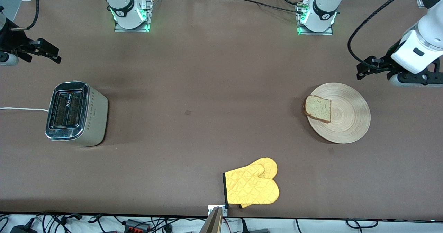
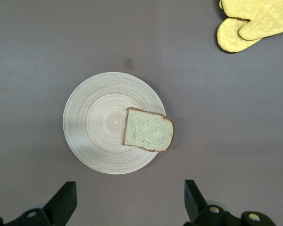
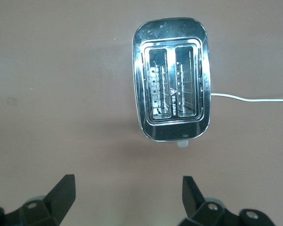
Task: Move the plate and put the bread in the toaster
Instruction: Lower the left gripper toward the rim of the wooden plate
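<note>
Bread [image 1: 318, 108] lies on the plate's [image 1: 349, 122] rim at the left arm's end of our brown table [image 1: 207, 87]; toaster [image 1: 74, 113] stands at the right arm's end. We see the left pincer [image 2: 129, 202] and right pincer [image 3: 127, 200] wide open, empty.

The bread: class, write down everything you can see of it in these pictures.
The bread is one squarish slice with a pale, slightly greenish-tan crumb and a dark brown crust. It lies flat on the round wooden plate, at the edge facing the right arm's end of the table, one side overhanging the rim. Only the plate touches it. It looks whole and untoasted. Neither end effector is on it.
</note>
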Action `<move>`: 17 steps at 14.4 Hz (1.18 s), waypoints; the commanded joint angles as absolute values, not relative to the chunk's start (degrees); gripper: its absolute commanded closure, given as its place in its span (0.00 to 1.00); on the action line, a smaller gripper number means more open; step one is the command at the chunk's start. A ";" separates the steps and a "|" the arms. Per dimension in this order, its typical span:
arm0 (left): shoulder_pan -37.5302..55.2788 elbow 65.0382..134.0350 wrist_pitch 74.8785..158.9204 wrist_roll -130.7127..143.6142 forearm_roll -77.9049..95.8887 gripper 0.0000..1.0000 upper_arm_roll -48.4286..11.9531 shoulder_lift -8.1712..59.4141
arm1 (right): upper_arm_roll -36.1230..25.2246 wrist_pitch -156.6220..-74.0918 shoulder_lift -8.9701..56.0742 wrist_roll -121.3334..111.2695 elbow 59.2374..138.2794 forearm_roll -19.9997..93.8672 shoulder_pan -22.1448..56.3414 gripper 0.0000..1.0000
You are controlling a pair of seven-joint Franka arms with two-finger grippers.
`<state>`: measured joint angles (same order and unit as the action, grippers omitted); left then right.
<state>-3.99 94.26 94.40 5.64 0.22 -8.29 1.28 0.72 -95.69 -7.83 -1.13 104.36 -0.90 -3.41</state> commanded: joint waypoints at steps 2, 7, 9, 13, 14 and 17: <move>-4.48 89.74 90.28 5.71 1.41 0.00 -8.52 5.97 | 0.88 -95.54 -8.26 -2.11 104.77 -0.18 -3.52 0.00; -7.73 89.03 88.42 5.45 1.41 0.00 -8.44 8.52 | 0.88 -95.62 -8.17 -2.11 104.68 -0.18 -3.52 0.00; -10.18 88.16 88.59 5.27 1.41 0.00 -8.44 11.07 | 0.88 -95.62 -8.17 -2.11 104.68 -0.18 -3.34 0.00; -15.28 85.96 88.68 1.43 1.58 0.00 -8.53 14.59 | 0.88 -95.54 -8.17 -2.02 104.76 -0.18 -3.16 0.00; -16.42 85.96 88.77 -1.46 2.63 0.00 -8.53 15.37 | 0.88 -95.54 -8.17 -2.02 104.68 -0.18 -3.08 0.00; -23.35 86.04 88.68 -9.03 11.56 0.00 -8.53 19.23 | 0.88 -95.54 -8.17 -2.02 104.68 -0.18 -3.08 0.00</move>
<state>-19.03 88.16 90.00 -3.78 6.22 -8.11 15.69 0.77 -95.69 -7.83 -1.13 104.37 -0.90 -3.03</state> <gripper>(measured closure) 0.000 0.000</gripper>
